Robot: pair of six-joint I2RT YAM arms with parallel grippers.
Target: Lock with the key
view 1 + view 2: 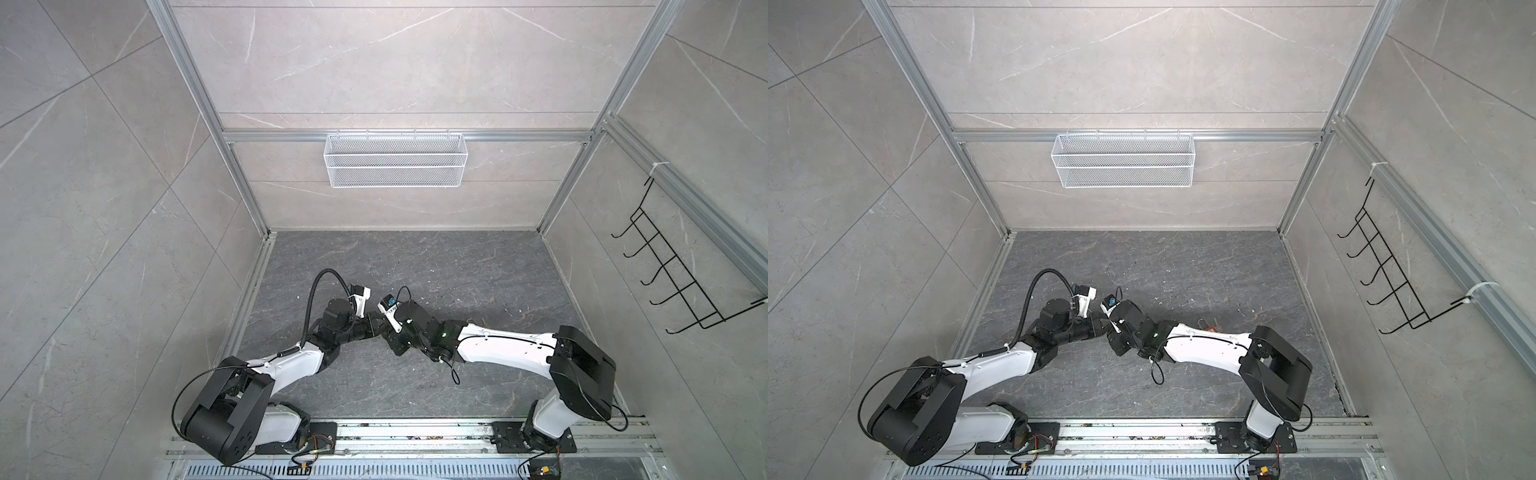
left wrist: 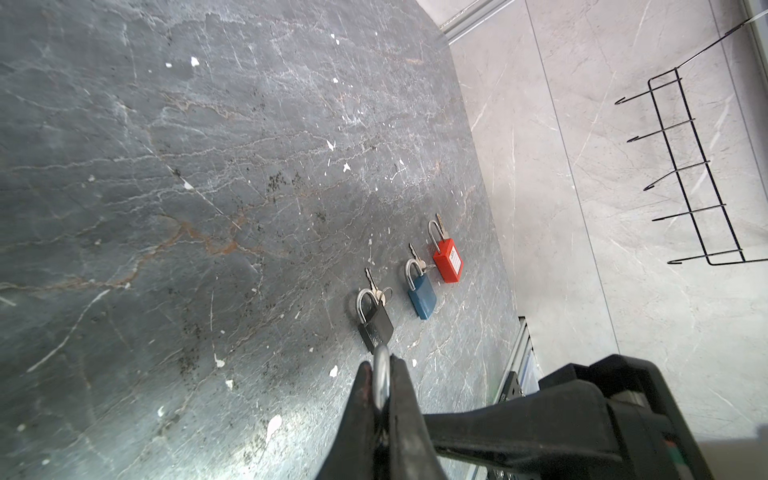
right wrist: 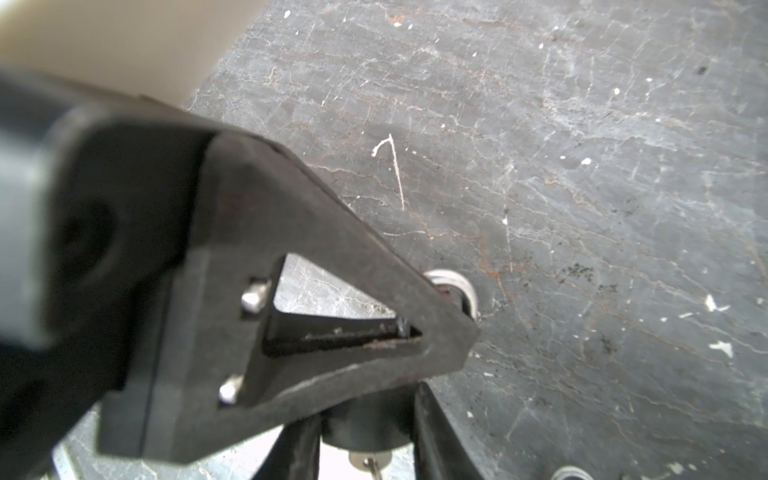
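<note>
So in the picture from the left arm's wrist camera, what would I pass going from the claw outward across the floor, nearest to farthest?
Left gripper, closed on a silver metal loop → black padlock → blue padlock → red padlock.

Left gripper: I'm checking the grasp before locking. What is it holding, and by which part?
The left gripper pinches a padlock by its silver shackle.

Dark padlock held aloft by silver shackle
</note>
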